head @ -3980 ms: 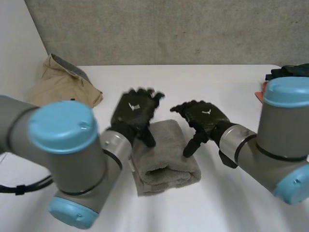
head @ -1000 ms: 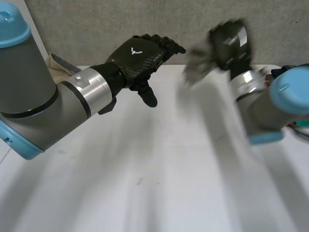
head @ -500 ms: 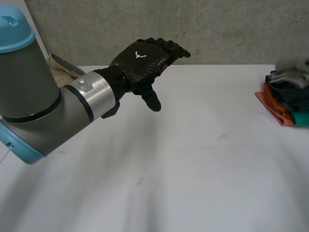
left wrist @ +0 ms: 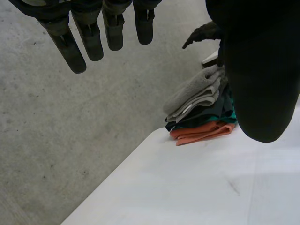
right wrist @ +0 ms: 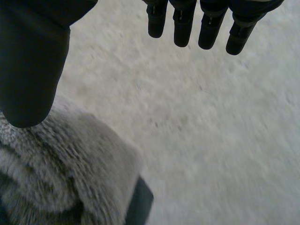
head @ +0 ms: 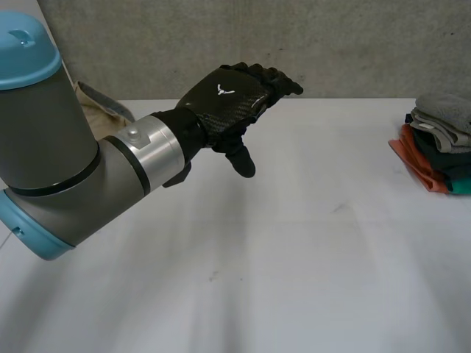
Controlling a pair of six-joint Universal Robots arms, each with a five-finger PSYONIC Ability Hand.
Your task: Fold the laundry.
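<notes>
Nothing grasped by the left robot hand [head: 228, 99], fingers straight, raised above the tabletop [head: 294, 257], well apart from the folded stack [head: 436, 151], right robot hand [right wrist: 28, 70] likewise released, spread above the grey towel [right wrist: 70, 164] topping that stack.

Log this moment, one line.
left hand: open, raised over table | right hand: open, near grey towel | grey towel: atop folded stack | beige cloth: table's far corner

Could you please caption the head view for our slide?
The robot's left hand hovers open over the white table; a folded laundry stack, grey towel on top, sits at its right.
</notes>
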